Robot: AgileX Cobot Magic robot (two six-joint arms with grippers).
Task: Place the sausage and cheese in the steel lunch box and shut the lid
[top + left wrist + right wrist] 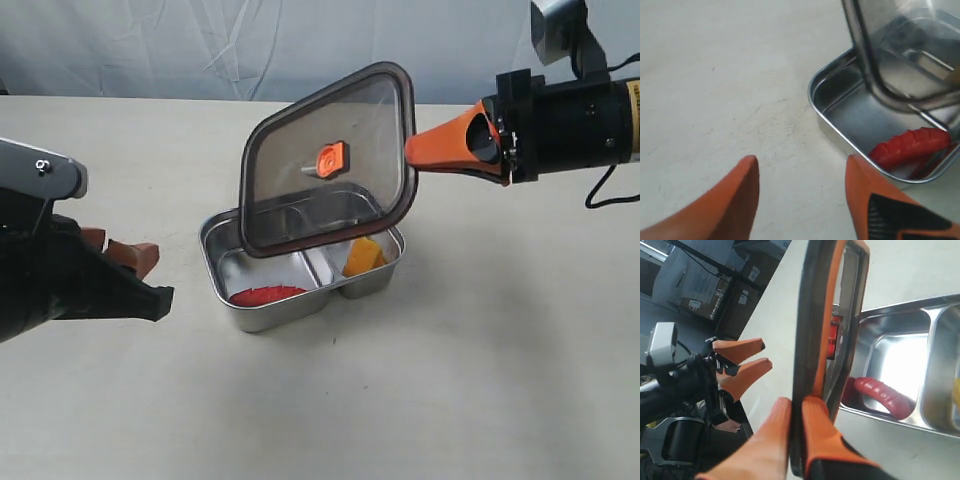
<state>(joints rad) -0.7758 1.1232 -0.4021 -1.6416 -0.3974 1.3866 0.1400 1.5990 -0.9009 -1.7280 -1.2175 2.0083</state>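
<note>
The steel lunch box (225,262) sits mid-table with the red sausage (267,295) in its larger compartment and the yellow cheese (362,256) in the smaller one. The dark see-through lid (290,190), orange valve tab (331,159) at its centre, hangs tilted above the box, held at its right edge by my right gripper (412,152), which is shut on it. In the right wrist view the fingers (820,425) pinch the lid's rim (807,315). My left gripper (125,262) stands open left of the box; in its wrist view the sausage (910,146) lies inside the tray (815,90).
Bare beige table surrounds the box. A pale cloth backdrop (200,40) hangs behind the far edge. My left arm's dark body (50,280) fills the left side of the exterior view.
</note>
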